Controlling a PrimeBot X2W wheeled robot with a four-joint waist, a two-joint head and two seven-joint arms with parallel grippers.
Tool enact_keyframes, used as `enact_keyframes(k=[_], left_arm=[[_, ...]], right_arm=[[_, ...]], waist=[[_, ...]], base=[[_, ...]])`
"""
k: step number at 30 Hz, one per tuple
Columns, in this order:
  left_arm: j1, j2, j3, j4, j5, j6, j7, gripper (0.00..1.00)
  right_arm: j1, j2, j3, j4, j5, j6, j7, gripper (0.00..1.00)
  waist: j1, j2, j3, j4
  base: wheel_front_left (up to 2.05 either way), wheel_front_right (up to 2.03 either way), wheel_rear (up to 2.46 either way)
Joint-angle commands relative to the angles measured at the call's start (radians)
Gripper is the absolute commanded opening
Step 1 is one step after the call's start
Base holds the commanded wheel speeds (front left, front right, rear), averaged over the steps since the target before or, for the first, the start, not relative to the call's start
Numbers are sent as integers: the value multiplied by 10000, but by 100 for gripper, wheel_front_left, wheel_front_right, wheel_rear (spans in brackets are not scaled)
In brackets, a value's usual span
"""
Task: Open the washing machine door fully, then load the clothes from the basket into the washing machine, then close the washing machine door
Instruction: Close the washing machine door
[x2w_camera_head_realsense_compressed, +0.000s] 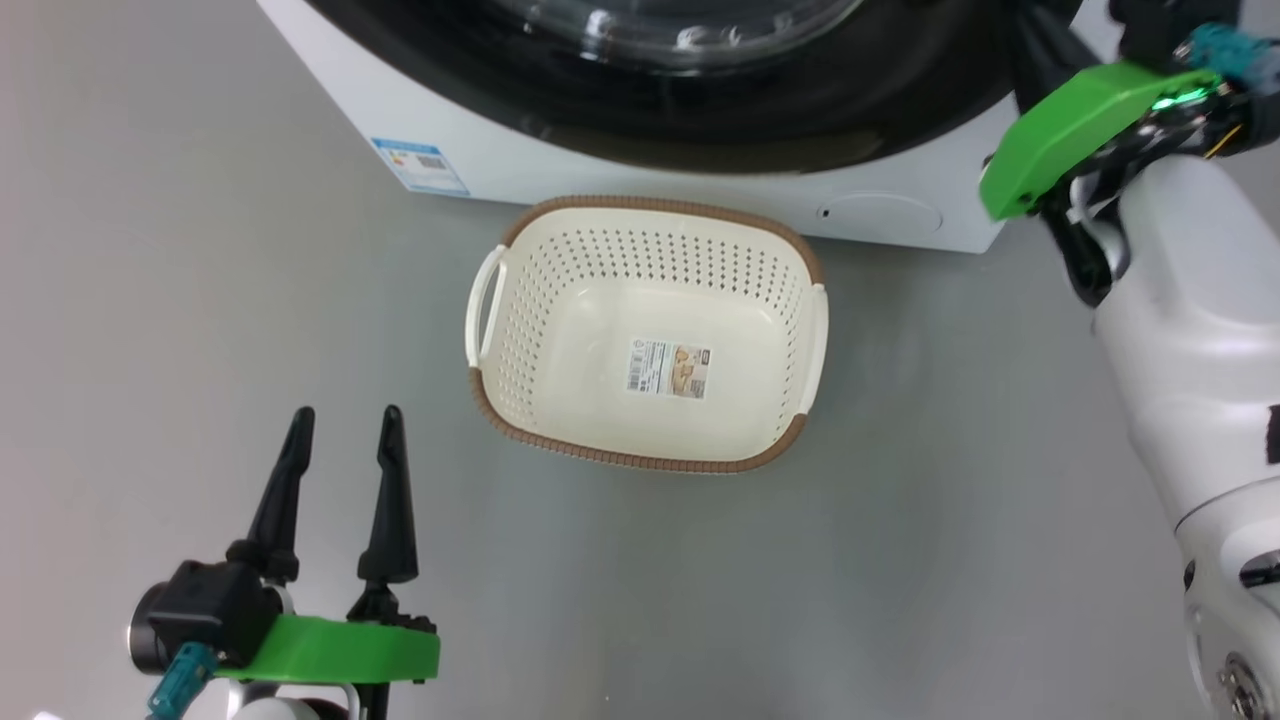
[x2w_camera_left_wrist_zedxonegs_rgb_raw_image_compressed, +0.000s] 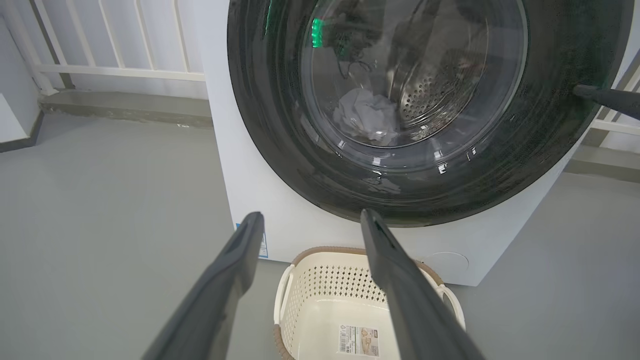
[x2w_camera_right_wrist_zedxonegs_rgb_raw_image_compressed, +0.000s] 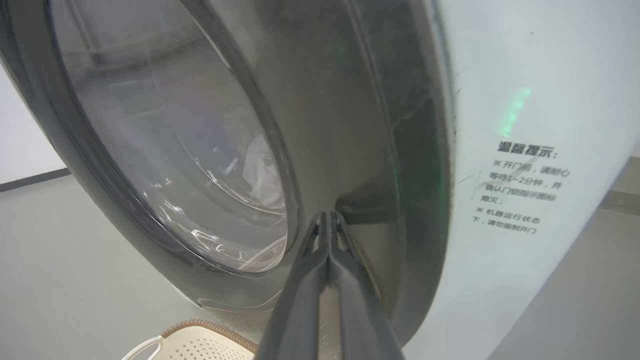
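Note:
The washing machine (x2w_camera_left_wrist_zedxonegs_rgb_raw_image_compressed: 240, 200) stands ahead with the washing machine door (x2w_camera_left_wrist_zedxonegs_rgb_raw_image_compressed: 280, 150) lying against its white front. Through the glass, pale clothes (x2w_camera_left_wrist_zedxonegs_rgb_raw_image_compressed: 367, 117) lie in the steel drum. The cream basket (x2w_camera_head_realsense_compressed: 530, 400) sits on the floor before the machine, holding just a label sticker. My left gripper (x2w_camera_head_realsense_compressed: 345, 415) hovers open at the basket's near left, with nothing between its fingers. My right gripper (x2w_camera_right_wrist_zedxonegs_rgb_raw_image_compressed: 327, 216) is shut with nothing in it, and its tips press the door's black rim (x2w_camera_right_wrist_zedxonegs_rgb_raw_image_compressed: 360, 125) on the right side. From the left wrist, the right gripper (x2w_camera_left_wrist_zedxonegs_rgb_raw_image_compressed: 581, 91) shows touching that rim.
Grey floor (x2w_camera_head_realsense_compressed: 150, 300) spreads around the basket. My pale right forearm (x2w_camera_head_realsense_compressed: 1190, 330) reaches up the right side. A white railing (x2w_camera_left_wrist_zedxonegs_rgb_raw_image_compressed: 120, 72) and a low ledge run behind the machine on the left. A printed notice (x2w_camera_right_wrist_zedxonegs_rgb_raw_image_compressed: 522, 187) sits on the machine front beside the door.

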Motion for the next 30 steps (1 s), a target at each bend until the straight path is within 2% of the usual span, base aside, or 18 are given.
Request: enact_keyframes(k=[1, 15, 24, 30], left_arm=[[-258, 114, 403, -158, 109, -80, -120, 100], [-393, 3, 582, -33, 201, -262, -120, 100], [-404, -3, 607, 46, 246, -222, -120, 100], [-300, -3, 717, 124, 389, -261, -120, 100]], right_arm=[[-278, 119, -104, -185, -137, 12, -116, 0], [-323, 291, -790, -279, -770, 12, -116, 0], [403, 512, -169, -818, -702, 12, -116, 0], [1474, 575, 325, -1706, -223, 12, -116, 0]], waist=[[0, 0, 168, 110], [0, 0, 233, 20], [0, 0, 71, -246], [0, 0, -317, -634]], base=[[0, 0, 0], [0, 0, 0], [0, 0, 0], [0, 0, 0]])
